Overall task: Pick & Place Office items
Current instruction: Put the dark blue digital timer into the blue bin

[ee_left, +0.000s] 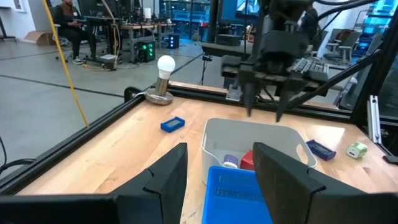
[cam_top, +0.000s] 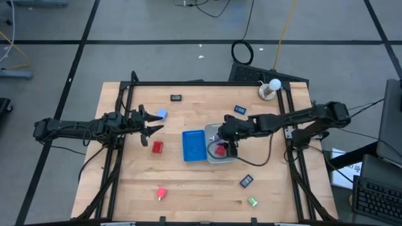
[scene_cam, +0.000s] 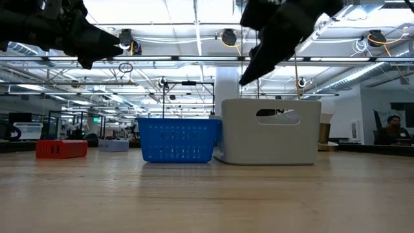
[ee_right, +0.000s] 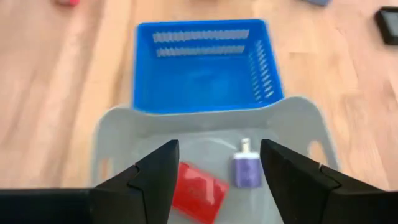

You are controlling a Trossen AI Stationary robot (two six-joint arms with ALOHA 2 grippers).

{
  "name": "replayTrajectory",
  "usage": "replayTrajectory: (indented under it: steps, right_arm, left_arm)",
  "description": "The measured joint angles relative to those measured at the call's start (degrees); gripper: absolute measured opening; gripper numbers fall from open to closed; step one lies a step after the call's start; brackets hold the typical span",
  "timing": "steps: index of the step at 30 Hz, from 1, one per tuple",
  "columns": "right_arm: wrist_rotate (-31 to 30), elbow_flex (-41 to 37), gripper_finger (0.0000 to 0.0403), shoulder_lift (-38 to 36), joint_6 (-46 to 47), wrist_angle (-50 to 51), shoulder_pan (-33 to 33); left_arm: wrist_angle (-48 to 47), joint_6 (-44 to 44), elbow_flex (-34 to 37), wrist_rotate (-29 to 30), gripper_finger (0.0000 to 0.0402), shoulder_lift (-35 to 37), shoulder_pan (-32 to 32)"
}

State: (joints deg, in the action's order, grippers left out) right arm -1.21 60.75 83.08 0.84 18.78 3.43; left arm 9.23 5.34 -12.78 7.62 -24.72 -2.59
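My right gripper (cam_top: 225, 143) (ee_right: 219, 155) is open and empty above the grey tray (cam_top: 231, 159), fingers pointing down. In that tray lie a red block (ee_right: 198, 190) and a small pale purple piece (ee_right: 247, 170). The blue ribbed tray (cam_top: 193, 145) stands against the grey tray's left side. My left gripper (cam_top: 151, 123) (ee_left: 221, 158) is open and empty above the table, between a pale blue block (cam_top: 161, 114) and a red block (cam_top: 157, 147). Both blocks rest on the table. In the low view the grippers (scene_cam: 97, 46) (scene_cam: 255, 68) hang clear of the table.
On the table lie a black flat piece (cam_top: 176, 98), dark blue pieces (cam_top: 240, 109) (cam_top: 246, 181), a green block (cam_top: 252, 201) and a small red block (cam_top: 161, 193). A light bulb on a base (cam_top: 270, 88) stands at the far right corner. Black rails (cam_top: 125, 113) run along the table's sides.
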Motion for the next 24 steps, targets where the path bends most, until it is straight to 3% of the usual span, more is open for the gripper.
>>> replayTrajectory:
  steps: [10, 24]
  right_arm:
    - [0.0, 0.0, 0.0216, -5.1, 3.2, 2.9, 10.1]
    - [0.8, 0.0, 0.0214, -5.2, 8.5, 3.7, 22.2]
  left_arm:
    - [0.0, 0.0, 0.0, 0.0, 0.0184, 0.0, 0.0]
    - [0.0, 0.0, 0.0, 0.0, 0.0184, 0.0, 0.0]
